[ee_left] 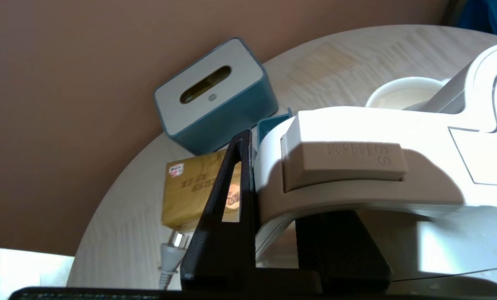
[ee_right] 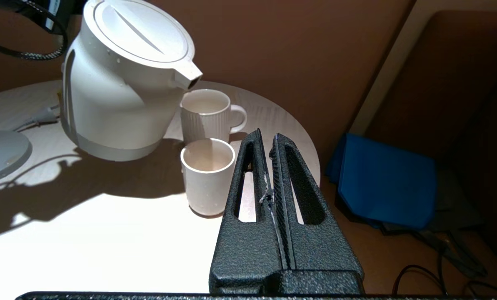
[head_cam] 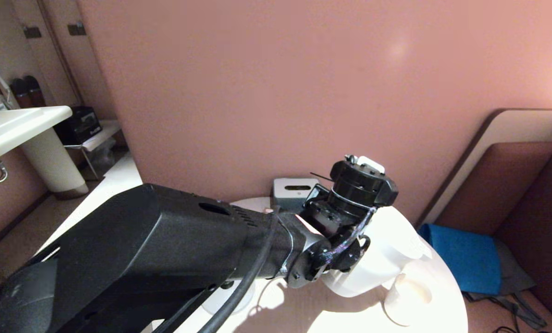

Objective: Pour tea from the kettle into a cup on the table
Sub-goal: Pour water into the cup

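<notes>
The left hand (ee_left: 269, 208) grips the kettle (ee_right: 123, 79) by its handle, spout tipped out past its fingers over the cup (ee_right: 208, 175) on the bench (ee_right: 86, 233), while the right hand (ee_right: 269, 175), pressed closed and empty, sits nearer the cup.

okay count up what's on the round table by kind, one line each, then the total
Large white jug-shaped kettle: 1
Drinking vessels: 2, a small plain white cup and a ribbed white mug with a handle
Boxes: 2, a teal box with a slotted grey top and a golden-yellow packet
Round grey kettle base: 1
White power plug: 1
Total: 7
</notes>
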Robot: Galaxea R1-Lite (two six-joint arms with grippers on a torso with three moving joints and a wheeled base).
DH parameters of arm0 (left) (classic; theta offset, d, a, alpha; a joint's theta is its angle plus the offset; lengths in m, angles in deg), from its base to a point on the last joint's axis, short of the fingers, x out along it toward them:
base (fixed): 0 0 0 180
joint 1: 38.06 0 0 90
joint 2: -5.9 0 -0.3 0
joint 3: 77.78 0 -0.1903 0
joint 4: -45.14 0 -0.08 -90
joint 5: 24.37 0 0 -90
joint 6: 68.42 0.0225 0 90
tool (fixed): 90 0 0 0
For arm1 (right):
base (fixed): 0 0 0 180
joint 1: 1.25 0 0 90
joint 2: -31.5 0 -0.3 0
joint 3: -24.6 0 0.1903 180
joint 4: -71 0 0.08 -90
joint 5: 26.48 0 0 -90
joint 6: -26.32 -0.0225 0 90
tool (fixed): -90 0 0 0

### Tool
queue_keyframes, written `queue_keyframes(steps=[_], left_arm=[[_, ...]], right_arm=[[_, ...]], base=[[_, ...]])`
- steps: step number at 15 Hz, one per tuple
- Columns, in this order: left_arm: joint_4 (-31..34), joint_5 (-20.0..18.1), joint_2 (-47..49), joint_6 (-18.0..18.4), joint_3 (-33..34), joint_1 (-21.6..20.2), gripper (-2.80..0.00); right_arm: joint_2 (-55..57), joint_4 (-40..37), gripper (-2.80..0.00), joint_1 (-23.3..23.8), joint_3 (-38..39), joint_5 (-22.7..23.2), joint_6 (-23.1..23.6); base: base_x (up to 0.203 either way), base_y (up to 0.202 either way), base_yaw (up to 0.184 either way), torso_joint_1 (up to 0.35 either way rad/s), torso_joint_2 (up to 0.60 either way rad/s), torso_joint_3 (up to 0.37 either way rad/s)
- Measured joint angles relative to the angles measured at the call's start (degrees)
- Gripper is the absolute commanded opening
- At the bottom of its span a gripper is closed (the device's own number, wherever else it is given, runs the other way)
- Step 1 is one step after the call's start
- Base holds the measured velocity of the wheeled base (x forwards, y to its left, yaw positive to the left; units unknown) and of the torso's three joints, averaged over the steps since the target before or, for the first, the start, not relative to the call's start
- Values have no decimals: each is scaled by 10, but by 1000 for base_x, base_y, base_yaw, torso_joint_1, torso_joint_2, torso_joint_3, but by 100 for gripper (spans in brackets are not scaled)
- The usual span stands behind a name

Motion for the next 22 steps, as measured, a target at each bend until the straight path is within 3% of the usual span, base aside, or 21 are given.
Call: queue_keyframes(steps=[22], left_arm=[[-6, 2, 39, 68, -8, 8, -280]], right_arm=[[0, 0, -280, 0, 0, 0, 0]], base=[[0, 0, 0, 0, 0, 0]])
